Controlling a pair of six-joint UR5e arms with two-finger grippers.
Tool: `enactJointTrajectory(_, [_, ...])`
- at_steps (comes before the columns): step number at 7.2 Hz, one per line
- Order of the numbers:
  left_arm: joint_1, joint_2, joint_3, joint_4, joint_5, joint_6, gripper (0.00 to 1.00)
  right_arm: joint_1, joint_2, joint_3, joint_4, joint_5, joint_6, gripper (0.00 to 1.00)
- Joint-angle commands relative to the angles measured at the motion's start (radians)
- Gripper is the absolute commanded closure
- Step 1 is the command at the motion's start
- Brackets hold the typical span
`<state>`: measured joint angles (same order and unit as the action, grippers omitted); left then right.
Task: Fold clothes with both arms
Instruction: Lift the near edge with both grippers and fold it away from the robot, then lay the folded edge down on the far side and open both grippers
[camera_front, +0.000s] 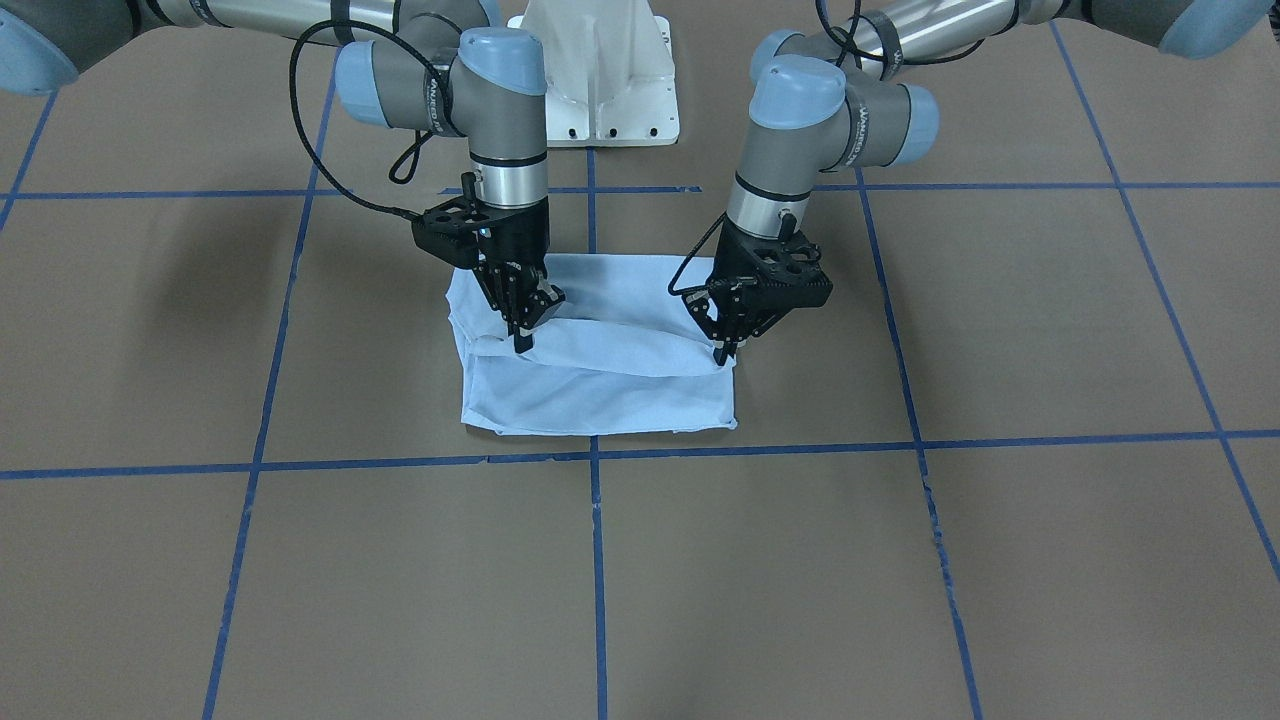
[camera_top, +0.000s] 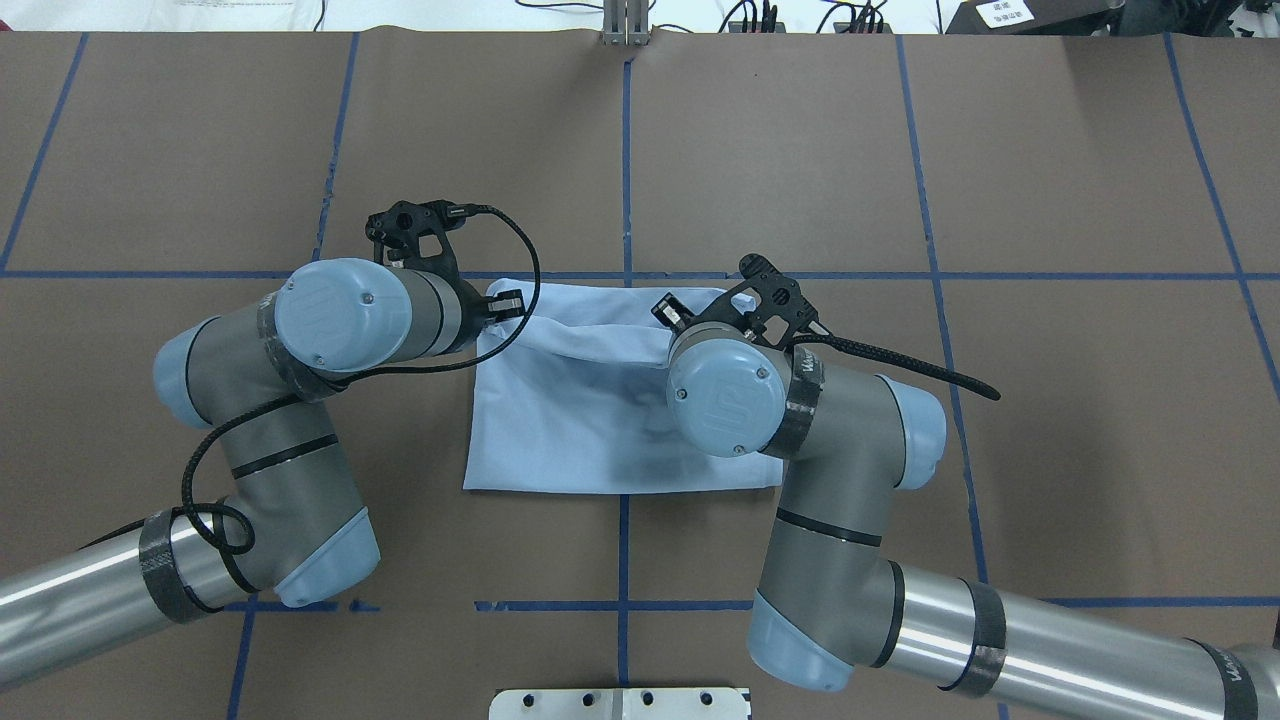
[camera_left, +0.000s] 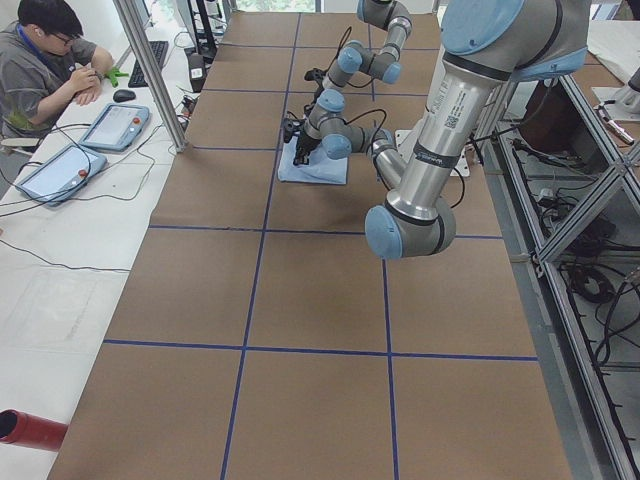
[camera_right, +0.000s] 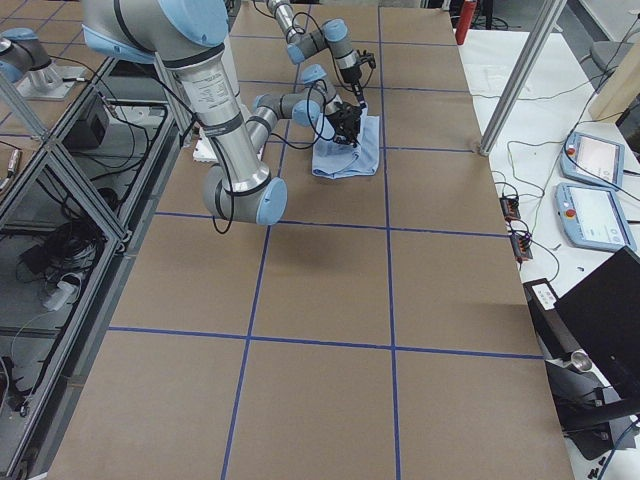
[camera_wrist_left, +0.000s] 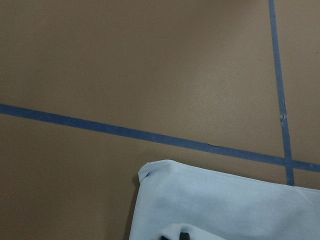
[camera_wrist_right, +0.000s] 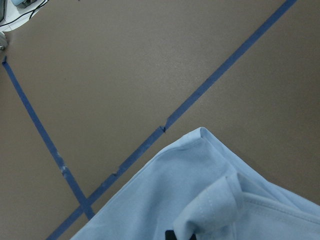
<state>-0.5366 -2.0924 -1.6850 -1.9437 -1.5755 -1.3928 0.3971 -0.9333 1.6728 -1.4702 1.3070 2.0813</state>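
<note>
The light blue T-shirt (camera_front: 600, 395) lies folded into a rectangle on the brown table, with no print showing. It also shows in the overhead view (camera_top: 570, 430). My left gripper (camera_front: 722, 352) is shut on the shirt's folded edge at its left side, seen from overhead (camera_top: 505, 303). My right gripper (camera_front: 522, 340) is shut on the same fold at the right side, seen from overhead (camera_top: 668, 312). A flap of cloth runs between them over the lower layer. Both wrist views show bunched cloth (camera_wrist_left: 225, 205) (camera_wrist_right: 165, 195) at the bottom edge.
The white pedestal base (camera_front: 598, 80) stands behind the shirt. Blue tape lines (camera_front: 596, 455) grid the brown table. In the left view an operator (camera_left: 50, 50) sits past the left edge beside tablets (camera_left: 115, 125) and a metal post (camera_left: 150, 70).
</note>
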Motion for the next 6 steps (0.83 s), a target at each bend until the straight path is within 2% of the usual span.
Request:
enactJointTrajectory(1, [-0.002,-0.008,0.017,-0.003,0.0,0.003,1.0,0.009,0.022,-0.05,0.004,0.005,-0.007,1.0])
enactJointTrajectory(2, [0.0,-0.012,0.018,-0.003,0.0,0.003,0.71,0.009,0.024,-0.076,0.004,0.003,-0.05,0.49])
enactJointTrajectory(3, [0.001,-0.012,0.031,-0.004,0.002,0.03,0.01,0.011,0.033,-0.108,0.025,0.0,-0.068,0.0])
enactJointTrajectory(6, [-0.022,-0.005,0.019,-0.053,-0.008,0.164,0.0,-0.004,0.036,-0.088,0.065,0.041,-0.402,0.0])
